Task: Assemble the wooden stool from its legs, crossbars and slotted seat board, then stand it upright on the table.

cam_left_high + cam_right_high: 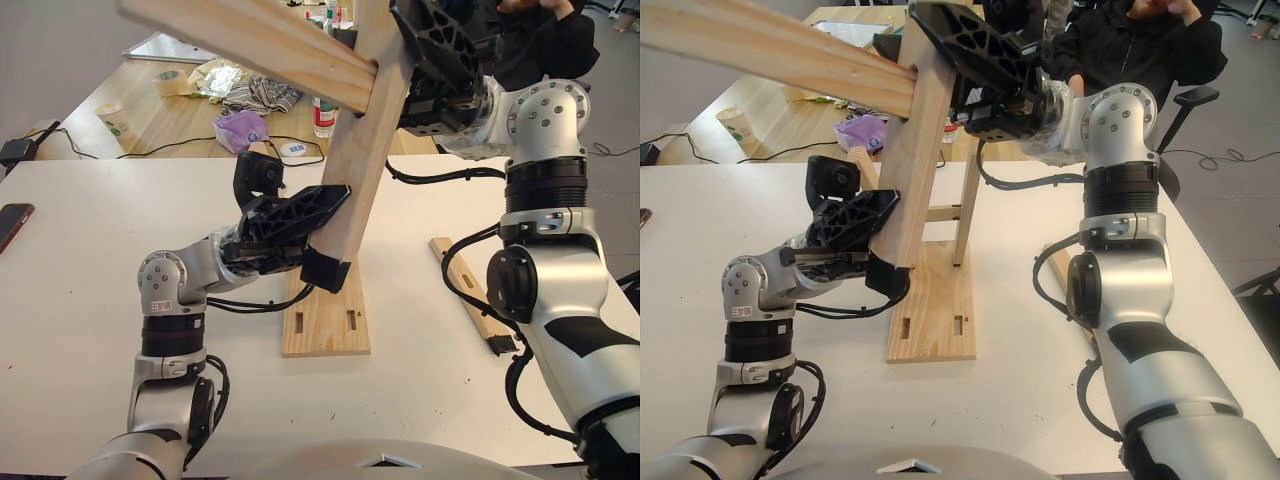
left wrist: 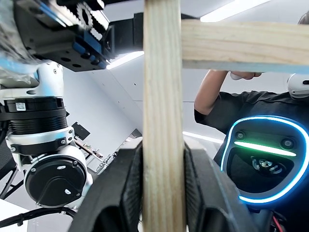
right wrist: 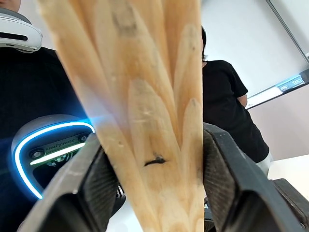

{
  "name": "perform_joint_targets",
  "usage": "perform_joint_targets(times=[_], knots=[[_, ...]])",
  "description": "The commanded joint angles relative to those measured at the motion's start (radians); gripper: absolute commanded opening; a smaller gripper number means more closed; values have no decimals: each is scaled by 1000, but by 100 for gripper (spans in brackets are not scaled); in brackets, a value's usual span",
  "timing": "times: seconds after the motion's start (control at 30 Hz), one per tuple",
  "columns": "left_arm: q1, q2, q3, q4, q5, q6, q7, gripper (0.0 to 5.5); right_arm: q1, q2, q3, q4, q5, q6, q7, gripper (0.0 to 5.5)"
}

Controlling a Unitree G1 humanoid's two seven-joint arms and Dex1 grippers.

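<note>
A wooden leg (image 1: 365, 160) rises at a slant over the white table, and a crossbar (image 1: 250, 40) runs from its upper part toward the upper left. My left gripper (image 1: 325, 235) is shut on the leg's lower end, just above its black foot cap (image 1: 325, 270). Up at the leg's top end, my right gripper (image 1: 405, 70) is also shut on it. Both wrist views show the wood clamped between the fingers (image 2: 125, 193) (image 3: 96, 188). Flat on the table beneath lies the slotted seat board (image 1: 325, 325). Behind the held leg a second leg (image 1: 970, 195) stands with a short crossbar (image 1: 940, 212).
A loose leg (image 1: 470, 290) with a black cap lies on the table to the right, partly behind my right arm. A phone (image 1: 12, 222) lies at the left edge. The wooden table behind carries a tape roll (image 1: 172, 82), a purple bag (image 1: 242, 128) and a bottle (image 1: 323, 115).
</note>
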Motion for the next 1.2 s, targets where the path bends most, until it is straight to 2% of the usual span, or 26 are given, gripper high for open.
perform_joint_targets(times=[0.03,0.07,0.3,0.5,0.57,0.67,0.87,1.2], knots=[[12,12,25,-21,6,-34,39,98,-5,-14,-11,-20,-1,14,-3,225],[13,5,30,-19,6,-42,52,135,-5,-13,-13,-19,-2,13,-4,224],[13,0,73,8,6,-72,153,247,-4,-8,-45,-10,-7,5,-29,210],[104,258,190,74,10,-132,309,251,24,-4,-142,-50,-33,-135,-169,210],[115,318,236,89,16,-158,313,251,94,-5,-139,-181,-48,-188,-214,210],[117,378,305,126,56,-205,297,251,292,-13,-84,-503,-47,-214,-262,210],[129,374,344,154,152,-276,310,251,614,-40,23,-852,-173,-388,-332,210],[140,357,355,175,190,-286,333,251,944,-68,92,-950,-336,-634,-400,210]])
